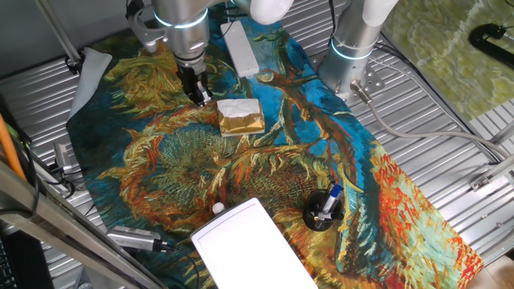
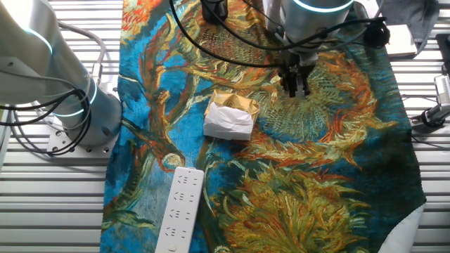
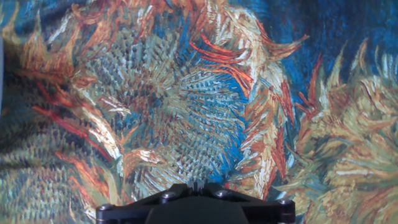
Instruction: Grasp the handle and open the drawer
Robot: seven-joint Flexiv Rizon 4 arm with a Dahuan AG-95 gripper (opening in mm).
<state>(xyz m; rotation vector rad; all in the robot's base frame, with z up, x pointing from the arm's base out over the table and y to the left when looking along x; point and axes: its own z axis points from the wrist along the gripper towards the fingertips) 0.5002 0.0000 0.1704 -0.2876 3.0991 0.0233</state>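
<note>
in one fixed view, end effector (image 1: pixel 198 95) hanging low over the sunflower-print cloth (image 1: pixel 265 168) at the far end of the table (image 1: pixel 450 104), fingers pointing down and looking close together with nothing between them — just beside a gold-and-white foil block (image 1: pixel 240 116). drawer (image 1: pixel 255 245) at the opposite, near edge, well apart from the arm; flat white top showing, handle not made out from here. small white cap (image 1: pixel 217 209) just off its corner, a dark round holder with pens (image 1: pixel 324 211) close by, a white power strip (image 1: pixel 241 46) at the far end. judged as the approach step, barely begun: nothing gripped, drawer apparently shut. next move calls for a long traverse across the cloth toward the box, fingers spread, then lined up on the handle at its front face. in the other fixed view, same end effector (image 2: pixel 294 82) from the opposite side, fingers reading as near-closed, foil block (image 2: pixel 230 116) and power strip (image 2: pixel 180 209) plain; a white corner (image 2: pixel 416 232) at the lower right edge, the cloth folded over. in the hand view, only painted cloth below and the dark underside of the hand at the bottom edge — fingertips in sight, closed, drawer absent.
</note>
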